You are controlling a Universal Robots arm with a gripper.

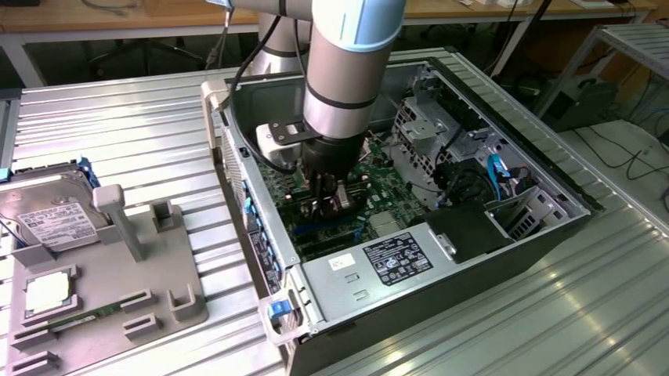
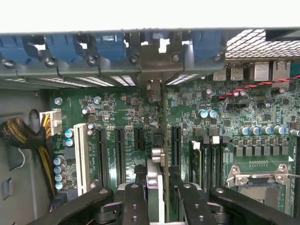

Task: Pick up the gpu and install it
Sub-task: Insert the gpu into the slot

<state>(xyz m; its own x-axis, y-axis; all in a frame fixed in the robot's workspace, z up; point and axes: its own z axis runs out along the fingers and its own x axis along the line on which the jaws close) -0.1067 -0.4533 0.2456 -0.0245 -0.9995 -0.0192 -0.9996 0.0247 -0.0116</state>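
Inside the open computer case (image 1: 544,168), your gripper (image 2: 157,187) clamps the gpu (image 2: 157,171) edge-on, seemingly just above a motherboard slot (image 2: 160,140), its long axis running straight ahead toward the rear brackets (image 2: 159,56).

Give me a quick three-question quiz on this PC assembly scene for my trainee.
1. True or false: the hard drive rests on the grey fixture, outside the computer case.
2. What are the jaws closed on? A the hard drive; B the gpu; C a cable.
3. Fill in: the gpu is held edge-on above the green ____.

Key: 1 true. 2 B. 3 motherboard.
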